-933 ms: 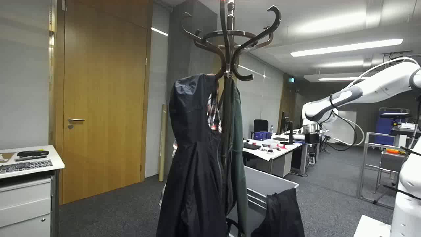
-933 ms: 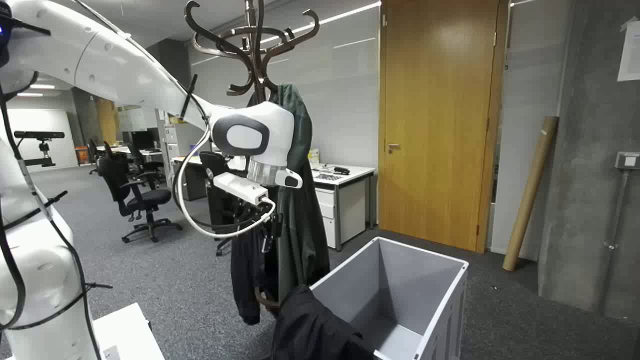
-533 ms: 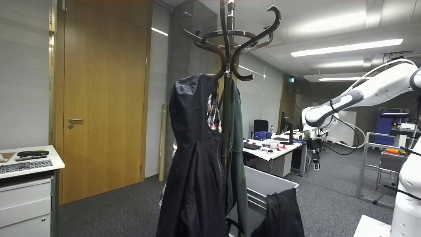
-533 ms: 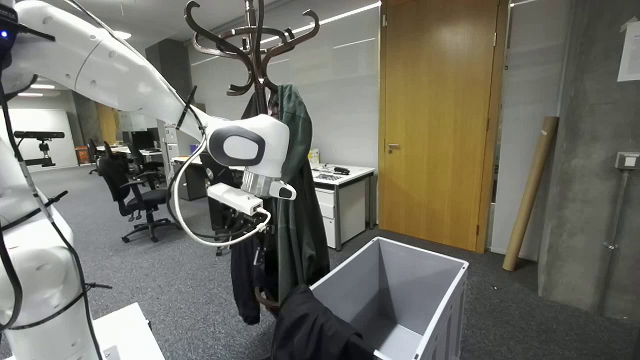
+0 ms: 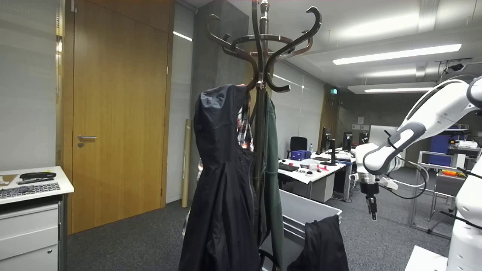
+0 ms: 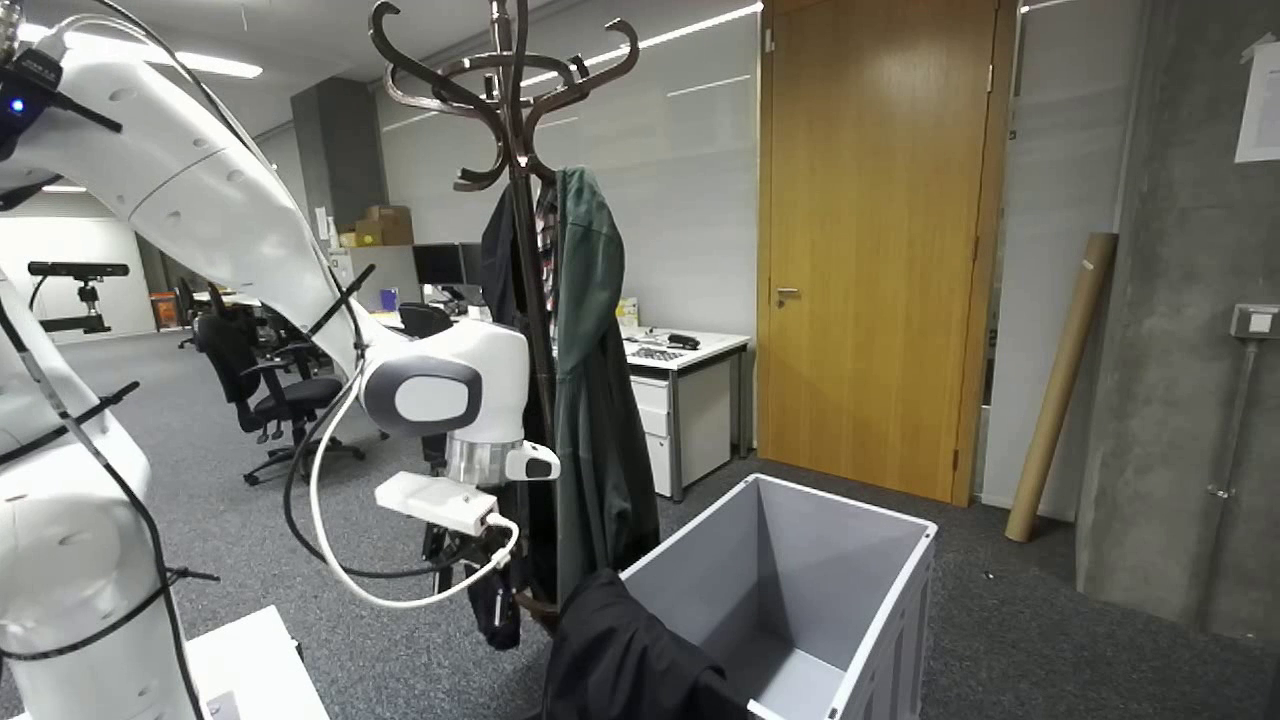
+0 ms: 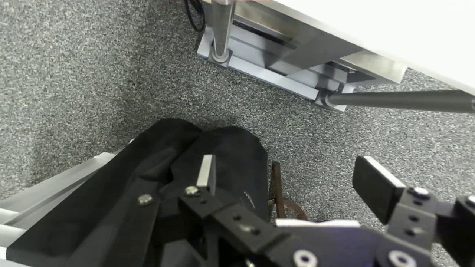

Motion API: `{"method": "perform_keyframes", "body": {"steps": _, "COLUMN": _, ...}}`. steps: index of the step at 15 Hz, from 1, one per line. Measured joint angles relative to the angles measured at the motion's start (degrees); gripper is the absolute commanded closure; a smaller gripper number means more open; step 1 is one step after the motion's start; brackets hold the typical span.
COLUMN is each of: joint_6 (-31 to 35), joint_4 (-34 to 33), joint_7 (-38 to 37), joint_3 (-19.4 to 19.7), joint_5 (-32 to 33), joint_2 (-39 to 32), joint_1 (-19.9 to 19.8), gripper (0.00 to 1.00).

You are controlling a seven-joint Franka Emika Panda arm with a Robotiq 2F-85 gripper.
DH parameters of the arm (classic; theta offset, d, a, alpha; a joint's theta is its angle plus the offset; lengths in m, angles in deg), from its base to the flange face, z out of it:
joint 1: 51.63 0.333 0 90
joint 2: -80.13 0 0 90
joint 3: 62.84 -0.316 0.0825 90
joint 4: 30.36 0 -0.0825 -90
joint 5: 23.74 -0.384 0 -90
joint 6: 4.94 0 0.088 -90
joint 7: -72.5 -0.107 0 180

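While gripper (image 7: 291, 174) gapes wide, garment (image 6: 620, 645) over bin rim (image 6: 845, 503), carpet (image 7: 230, 100) between garment and tabletop (image 7: 389, 26)

You can read no word, brand or number here; the few signs and sheets are too small, faint or cut off. In an exterior view, a green lit sign (image 5: 333, 91) shows high toward the far end of the room, its symbol too small to make out, and the pale sheets (image 5: 360, 120) on the back wall (image 5: 380, 109) give you nothing legible. In an exterior view, a paper sheet (image 6: 1258, 110) on the concrete pillar (image 6: 1160, 400) runs off the frame's edge, its text unreadable. In the wrist view, a small pale mark (image 7: 249, 199) sits on the black garment (image 7: 230, 157); you cannot tell whether it is lettering.
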Motion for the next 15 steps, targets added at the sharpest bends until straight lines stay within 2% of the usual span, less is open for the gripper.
{"method": "perform_keyframes", "body": {"steps": 2, "joint_6": 2.4, "joint_4": 1.5, "joint_7": 1.2, "joint_3": 0.1, "joint_5": 0.2, "joint_2": -0.2, "joint_1": -0.6, "gripper": 0.00}}
{"method": "perform_keyframes", "body": {"steps": 6, "joint_6": 2.8, "joint_4": 1.4, "joint_7": 1.3, "joint_3": -0.1, "joint_5": 0.1, "joint_2": -0.2, "joint_1": -0.7, "gripper": 0.00}}
{"method": "perform_keyframes", "body": {"steps": 7, "joint_6": 5.3, "joint_4": 1.4, "joint_7": 0.3, "joint_3": -0.2, "joint_5": 0.0, "joint_2": -0.4, "joint_1": -0.7, "gripper": 0.00}}
{"method": "perform_keyframes", "body": {"steps": 11, "joint_6": 23.4, "joint_4": 1.5, "joint_7": -5.2, "joint_3": -1.1, "joint_5": -0.3, "joint_2": -4.3, "joint_1": -0.6, "gripper": 0.00}}
{"method": "perform_keyframes", "body": {"steps": 15, "joint_6": 40.2, "joint_4": 1.5, "joint_7": -8.9, "joint_3": -2.2, "joint_5": -0.3, "joint_2": -11.3, "joint_1": -0.6, "gripper": 0.00}}
